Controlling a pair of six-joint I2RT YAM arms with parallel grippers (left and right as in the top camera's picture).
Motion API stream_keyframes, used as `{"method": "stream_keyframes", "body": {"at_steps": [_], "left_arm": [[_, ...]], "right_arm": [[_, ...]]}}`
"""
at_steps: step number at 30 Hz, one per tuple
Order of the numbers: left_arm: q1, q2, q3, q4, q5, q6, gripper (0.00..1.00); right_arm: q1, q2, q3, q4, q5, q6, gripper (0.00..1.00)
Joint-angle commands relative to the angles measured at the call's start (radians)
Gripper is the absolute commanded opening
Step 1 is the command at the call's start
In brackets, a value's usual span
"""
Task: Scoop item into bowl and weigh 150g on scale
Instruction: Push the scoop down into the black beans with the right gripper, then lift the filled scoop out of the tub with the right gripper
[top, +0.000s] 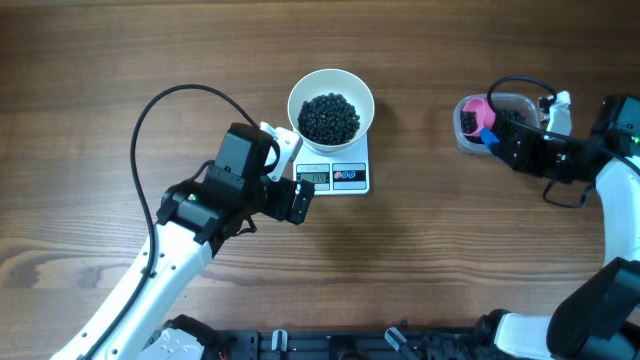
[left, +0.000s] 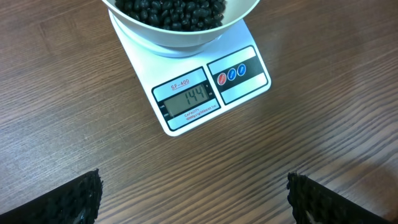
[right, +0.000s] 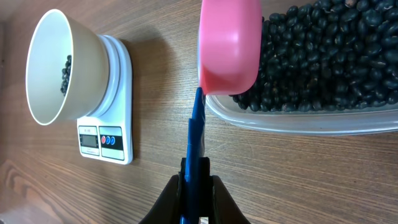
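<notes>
The white bowl (top: 293, 108) stands on the small white scale (top: 348, 178) and holds a dark heap of the black bean item (top: 330, 117). In the left wrist view the scale (left: 244, 76) shows 144 on its display, with the bowl (left: 180, 40) above it. My left gripper (top: 293, 172) is open just left of the scale's display edge, and nothing lies between its fingers (left: 74, 199). At the far right, my right gripper (right: 198, 180) is shut on the blue handle (right: 196, 134) of a pink scoop (right: 229, 43). The scoop sits over the rim of the bean tub.
A clear plastic tub (right: 298, 122) full of black beans (right: 323, 56) sits at the right of the table (top: 463, 142), partly under the right arm. The left arm's black cable loops over the wood at the left (top: 140, 130).
</notes>
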Motion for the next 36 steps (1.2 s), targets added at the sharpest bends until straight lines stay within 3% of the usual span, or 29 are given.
{"method": "stream_keyframes", "body": {"at_steps": [1,23,30,36], "left_arm": [[-0.005,0.004,0.019,0.003,-0.008,-0.003,1.0],[-0.005,0.004,0.019,0.003,-0.008,-0.003,1.0],[-0.005,0.004,0.019,0.003,-0.008,-0.003,1.0],[-0.005,0.004,0.019,0.003,-0.008,-0.003,1.0]], "right_arm": [[-0.002,0.015,-0.003,0.0,-0.05,0.002,0.04],[-0.085,0.015,-0.003,0.03,-0.106,0.105,0.04],[-0.163,0.015,-0.003,0.032,-0.222,0.135,0.04],[-0.232,0.015,-0.003,0.037,-0.485,0.135,0.04]]}}
